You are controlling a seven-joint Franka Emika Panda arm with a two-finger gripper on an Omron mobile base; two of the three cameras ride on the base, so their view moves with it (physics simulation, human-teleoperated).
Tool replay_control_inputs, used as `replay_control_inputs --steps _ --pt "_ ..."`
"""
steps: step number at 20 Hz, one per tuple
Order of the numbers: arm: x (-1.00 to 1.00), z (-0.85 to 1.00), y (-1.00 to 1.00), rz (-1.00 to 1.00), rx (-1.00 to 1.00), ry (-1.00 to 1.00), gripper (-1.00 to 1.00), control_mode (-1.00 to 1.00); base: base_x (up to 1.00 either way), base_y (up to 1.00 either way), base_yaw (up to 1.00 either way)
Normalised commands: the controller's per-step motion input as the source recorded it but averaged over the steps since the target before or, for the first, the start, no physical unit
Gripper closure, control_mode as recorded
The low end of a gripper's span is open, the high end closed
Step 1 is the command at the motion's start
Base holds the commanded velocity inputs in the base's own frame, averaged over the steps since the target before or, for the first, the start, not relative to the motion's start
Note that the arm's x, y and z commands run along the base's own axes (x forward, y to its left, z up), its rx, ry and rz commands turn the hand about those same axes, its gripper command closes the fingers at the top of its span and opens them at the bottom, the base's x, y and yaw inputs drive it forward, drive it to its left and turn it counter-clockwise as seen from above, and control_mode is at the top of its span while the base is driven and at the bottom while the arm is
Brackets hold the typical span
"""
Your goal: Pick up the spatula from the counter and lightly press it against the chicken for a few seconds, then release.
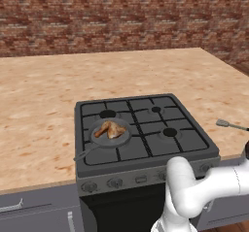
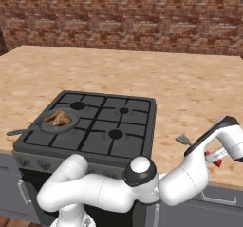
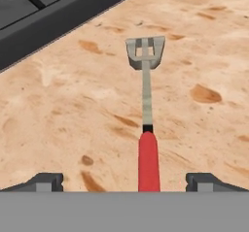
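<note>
The spatula point(image 3: 146, 114) lies flat on the counter, its slotted grey head pointing toward the stove and its red handle point(image 3: 149, 160) running back between my fingers. My gripper point(image 3: 124, 182) hangs open above the handle, one fingertip point(image 3: 46, 181) on each side, nothing held. In the left base view the spatula's head point(image 1: 224, 124) shows right of the stove. From the right base camera, the spatula's head point(image 2: 183, 139) pokes out beside my arm. The chicken point(image 1: 110, 129) sits in a small grey pan point(image 1: 125, 138) on the front left burner; the chicken point(image 2: 57, 117) also shows from the right.
The dark grey stove point(image 1: 146, 129) is set into a light wood-pattern counter point(image 1: 39, 105) with a brick wall behind. Its dark edge point(image 3: 58, 22) runs close to the spatula's head. The pan's handle point(image 1: 83, 154) points toward the front left.
</note>
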Motion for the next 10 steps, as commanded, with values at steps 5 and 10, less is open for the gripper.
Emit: replay_control_inputs --steps 5,10 --pt "0.15 -0.13 -0.15 0.01 0.03 0.00 -1.00 -1.00 0.00 0.00 0.00" --pt "0.16 -0.14 -0.18 0.02 0.04 0.01 -1.00 -1.00 0.00 0.00 0.00"
